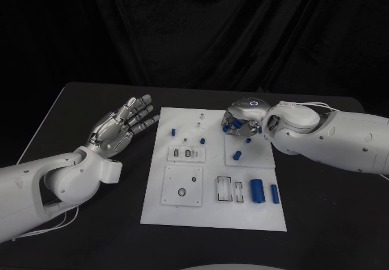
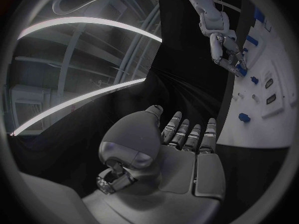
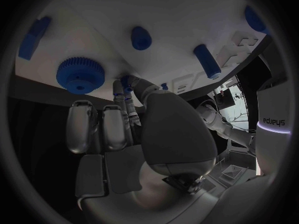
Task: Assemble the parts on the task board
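Fingers spread wide and holding nothing, the robot's left hand (image 1: 120, 125) hovers over the black table (image 1: 89, 101), just beside the far left edge of the white task board (image 1: 211, 219). From the left wrist camera the same left hand (image 2: 187, 149) shows its fingers (image 2: 190, 134) straight and side by side, pointing toward the board (image 2: 274, 119).

Across the board, the right hand (image 1: 240, 119) is lowered onto its far right part, fingers curled downward. The right wrist camera shows two fingertips (image 3: 126, 92) pinched close on a small blue part (image 3: 126, 81) at the board's surface (image 3: 93, 30); whether the part is lifted off the board cannot be told. Beside those fingertips sits a blue gear (image 3: 79, 74), with a blue peg (image 3: 141, 37) and a blue cylinder (image 3: 207, 61) standing farther off on the same board.

Seen from the head camera, other blue parts remain scattered over the board: a short pin (image 1: 172, 131) near its far left side, a peg (image 1: 238, 155) toward the middle just below the right hand, and two longer cylinders (image 1: 258, 191) lying side by side near the board's near right corner. White insert plates with slots (image 1: 183, 185) occupy the board's middle and near left area.
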`<act>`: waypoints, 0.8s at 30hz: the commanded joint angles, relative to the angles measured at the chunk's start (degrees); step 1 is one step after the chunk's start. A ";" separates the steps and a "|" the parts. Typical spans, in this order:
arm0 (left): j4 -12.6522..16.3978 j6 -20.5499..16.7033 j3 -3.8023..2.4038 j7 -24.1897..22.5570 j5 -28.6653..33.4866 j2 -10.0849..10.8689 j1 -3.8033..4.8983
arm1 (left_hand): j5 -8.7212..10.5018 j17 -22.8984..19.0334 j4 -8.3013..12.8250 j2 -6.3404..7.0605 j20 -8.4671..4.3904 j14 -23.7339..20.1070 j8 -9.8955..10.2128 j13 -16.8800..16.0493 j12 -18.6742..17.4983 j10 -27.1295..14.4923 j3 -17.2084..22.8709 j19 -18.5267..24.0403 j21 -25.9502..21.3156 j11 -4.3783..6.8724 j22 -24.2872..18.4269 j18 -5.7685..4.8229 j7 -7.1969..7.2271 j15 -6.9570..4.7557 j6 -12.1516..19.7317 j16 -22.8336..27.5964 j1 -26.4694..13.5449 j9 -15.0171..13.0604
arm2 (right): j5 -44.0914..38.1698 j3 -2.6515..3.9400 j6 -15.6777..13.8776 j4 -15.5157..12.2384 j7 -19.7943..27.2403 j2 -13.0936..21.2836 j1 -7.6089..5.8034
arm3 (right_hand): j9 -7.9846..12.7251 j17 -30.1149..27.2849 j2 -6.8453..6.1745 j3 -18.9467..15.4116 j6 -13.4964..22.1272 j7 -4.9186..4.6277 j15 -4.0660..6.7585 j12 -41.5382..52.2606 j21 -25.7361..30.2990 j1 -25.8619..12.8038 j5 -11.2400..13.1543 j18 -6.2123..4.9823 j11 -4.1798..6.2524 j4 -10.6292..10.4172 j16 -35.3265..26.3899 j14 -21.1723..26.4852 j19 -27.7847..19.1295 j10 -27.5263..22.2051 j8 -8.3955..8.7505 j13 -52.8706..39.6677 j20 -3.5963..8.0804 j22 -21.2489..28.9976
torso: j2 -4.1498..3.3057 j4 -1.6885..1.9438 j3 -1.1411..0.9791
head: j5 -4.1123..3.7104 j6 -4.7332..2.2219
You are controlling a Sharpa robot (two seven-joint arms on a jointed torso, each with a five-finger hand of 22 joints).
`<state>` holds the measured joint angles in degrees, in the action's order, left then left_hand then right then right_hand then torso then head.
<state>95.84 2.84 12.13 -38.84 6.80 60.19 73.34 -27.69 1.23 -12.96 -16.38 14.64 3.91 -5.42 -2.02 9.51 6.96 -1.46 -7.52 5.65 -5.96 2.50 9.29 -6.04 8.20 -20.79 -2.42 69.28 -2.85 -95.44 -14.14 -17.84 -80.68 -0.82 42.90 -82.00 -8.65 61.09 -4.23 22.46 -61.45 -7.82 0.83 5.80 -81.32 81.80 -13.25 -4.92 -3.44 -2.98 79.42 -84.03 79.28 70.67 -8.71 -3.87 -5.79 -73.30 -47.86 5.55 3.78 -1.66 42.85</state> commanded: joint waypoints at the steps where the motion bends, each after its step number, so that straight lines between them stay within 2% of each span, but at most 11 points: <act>1: 0.08 0.91 -0.04 -7.04 -0.09 0.24 0.11 | -0.20 0.07 0.31 -0.04 0.27 0.02 -0.23 -0.05 0.30 0.06 -0.02 -0.05 -0.15 -0.43 0.02 1.02 -0.07 0.33 -0.28 -0.34 0.60 -0.05 | 0.40 0.05 -3.29 -0.57 0.40 -0.01 -0.40 | -2.56 0.23 0.82 -0.24 -2.32 1.41 0.36 0.11 0.15 0.41 0.06 0.93 0.33 0.23 0.06 -1.02 0.09 0.96 -1.11 -0.08 0.60 -0.27 | -0.04 0.00 0.05 | 0.59 -0.14; 7: 0.21 0.69 -0.03 -6.79 -0.09 0.59 0.11 | -0.54 0.08 0.62 -0.02 0.28 0.03 -0.26 -0.06 0.36 0.09 0.21 -0.05 -0.15 -0.44 0.01 1.02 -0.07 0.32 -0.41 -0.36 0.76 -0.07 | 0.74 0.14 -3.58 -0.29 -0.12 -1.46 -2.78 | -2.90 0.24 0.68 -0.66 -2.63 1.56 0.44 -0.22 0.13 -0.01 0.41 0.96 0.39 -0.01 0.04 -1.05 0.17 1.43 -1.28 0.00 0.71 -0.41 | -0.05 -0.01 0.04 | 1.01 -0.01; 9: 0.26 0.61 -0.03 -6.70 -0.09 0.63 0.11 | -0.61 0.07 0.68 -0.01 0.28 0.02 -0.26 -0.06 0.38 0.09 0.26 -0.04 -0.16 -0.44 0.01 1.02 -0.08 0.32 -0.38 -0.35 0.79 -0.06 | 0.89 0.17 -3.20 0.46 -0.30 -2.48 -3.55 | -2.94 0.28 0.71 -0.71 -2.63 1.59 0.44 -0.30 0.15 -0.10 0.44 0.96 0.39 -0.09 0.05 -1.06 0.16 1.45 -1.28 0.02 0.73 -0.40 | -0.06 -0.08 0.01 | 1.21 0.23; 12: 0.24 0.54 -0.03 -6.64 -0.10 0.55 0.11 | -0.72 -0.04 0.87 0.09 0.29 -0.32 -0.29 -0.05 0.34 0.06 0.32 0.09 -0.26 -0.44 -0.03 1.02 -0.09 0.32 -0.48 -0.12 0.86 -0.08 | 0.98 0.22 -2.95 1.72 -0.38 -3.82 -4.07 | -3.04 0.21 0.64 -0.88 -2.54 1.67 0.44 -0.59 0.17 -0.34 0.59 0.96 0.38 -0.25 0.01 -1.06 0.17 1.41 -1.21 0.09 0.75 -0.42 | -0.04 -0.01 0.01 | 1.32 0.26; 20: 0.02 0.50 -0.03 -6.64 -0.10 0.10 0.11 | -0.71 -0.26 1.06 0.27 0.12 -1.04 -0.26 0.04 -0.04 -0.30 0.28 0.89 -0.81 -0.43 -0.27 0.99 -0.21 0.04 -0.40 0.35 0.68 -0.06 | 1.77 0.41 -2.29 7.24 -0.16 -8.75 -4.51 | -3.11 0.14 0.49 -1.01 -2.23 1.64 0.42 -1.07 0.15 -0.44 0.70 0.99 0.32 -0.31 -0.04 -1.06 0.22 1.20 -1.00 0.17 0.76 -0.52 | -0.06 -0.01 0.03 | 1.50 0.41; 24: -0.14 0.59 -0.03 -6.56 -0.11 -0.24 0.11 | -0.67 -0.40 1.11 0.29 -0.08 -1.58 0.09 0.25 -1.05 -1.29 0.15 1.49 -1.23 0.34 -0.43 0.98 -0.09 -0.04 0.55 0.69 0.30 0.09 | 2.03 0.49 -1.88 10.16 -0.05 -11.20 -4.31 | -3.13 0.15 0.45 -1.00 -1.99 1.55 0.38 -1.36 0.16 -0.38 0.69 0.99 0.26 -0.28 -0.05 -1.06 0.23 1.04 -0.82 0.19 0.75 -0.54 | -0.10 0.07 0.04 | 1.56 0.41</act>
<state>95.70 2.83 12.13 -38.86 6.83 60.07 73.34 -28.19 0.87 -12.15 -16.38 14.43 2.66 -5.42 -1.82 8.63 6.07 -1.32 -6.48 4.61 -5.48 2.12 9.29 -6.15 8.19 -20.62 -1.97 69.74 -2.84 -93.91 -13.71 -19.57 -71.10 -0.64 31.93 -86.41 -8.62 61.25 -3.82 21.72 -62.03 -8.01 0.83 4.65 -81.32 81.65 -12.72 -4.93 -2.86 -3.23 79.42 -84.03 79.45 71.88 -8.73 -3.76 -5.22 -73.79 -47.93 5.55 3.81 -0.13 43.25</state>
